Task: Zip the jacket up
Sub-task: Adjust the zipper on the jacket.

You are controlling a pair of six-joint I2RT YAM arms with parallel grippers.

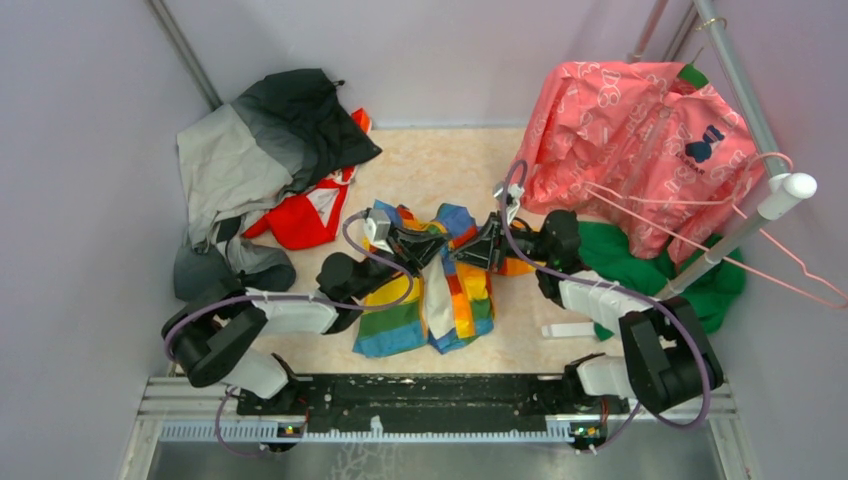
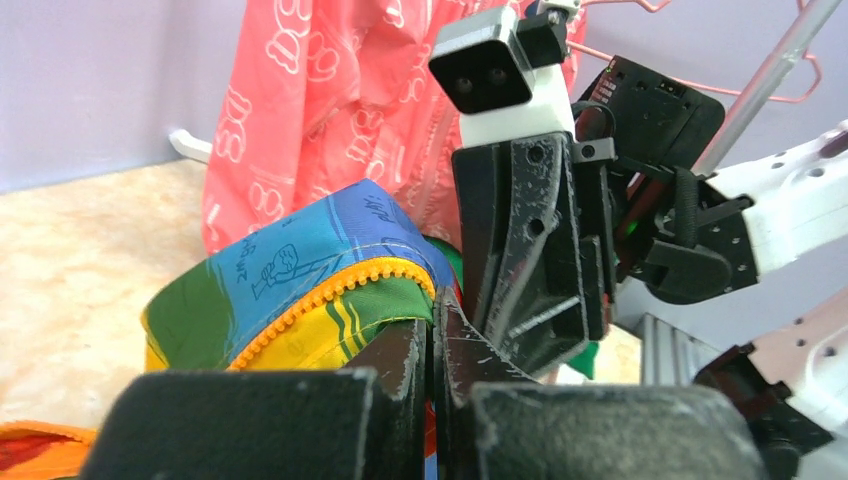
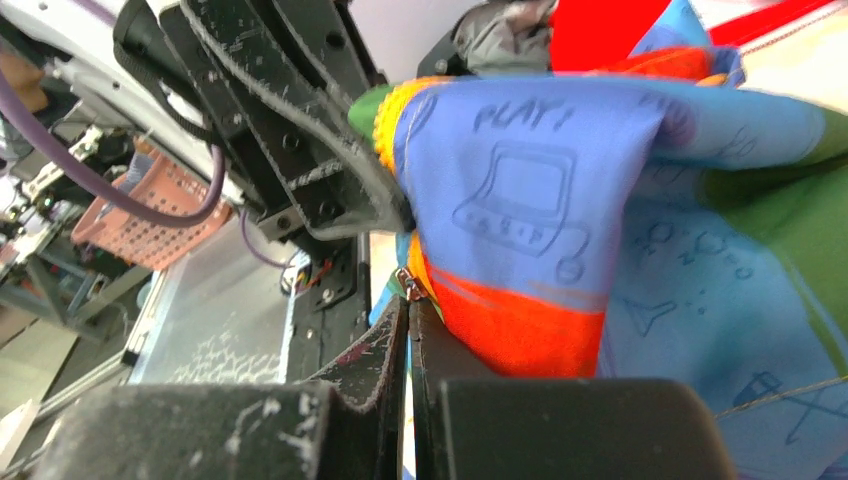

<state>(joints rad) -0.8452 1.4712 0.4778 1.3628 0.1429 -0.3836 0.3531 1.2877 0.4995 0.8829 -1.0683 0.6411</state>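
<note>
Pinching jacket at upper end: left jaws closed on fabric, right jaws closed on zipper pull.

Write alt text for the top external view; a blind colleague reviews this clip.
Left gripper and right gripper pinch the upper front of an open rainbow-striped jacket on the table. Grey jacket far left, pink garment far right.
</note>
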